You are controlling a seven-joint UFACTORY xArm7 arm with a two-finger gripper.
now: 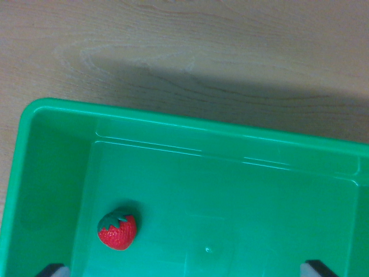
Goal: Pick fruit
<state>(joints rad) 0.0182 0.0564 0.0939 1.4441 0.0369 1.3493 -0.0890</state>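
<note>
the strawberry [117,230] lies on the floor of the green bin [173,124], near its corner at the wrist view's lower left. nothing touches it. the gripper [187,270] shows only as two dark fingertips at the bottom edge, set wide apart and empty. judgement: pick not yet started; descent, alignment and grasp remain.

A strawberry [117,230] lies on the floor of a plastic bin [173,124], toward the wrist view's lower left, near the bin's left wall but apart from it. The bin rests on a wooden table [190,46], which shows beyond its far rim.
</note>
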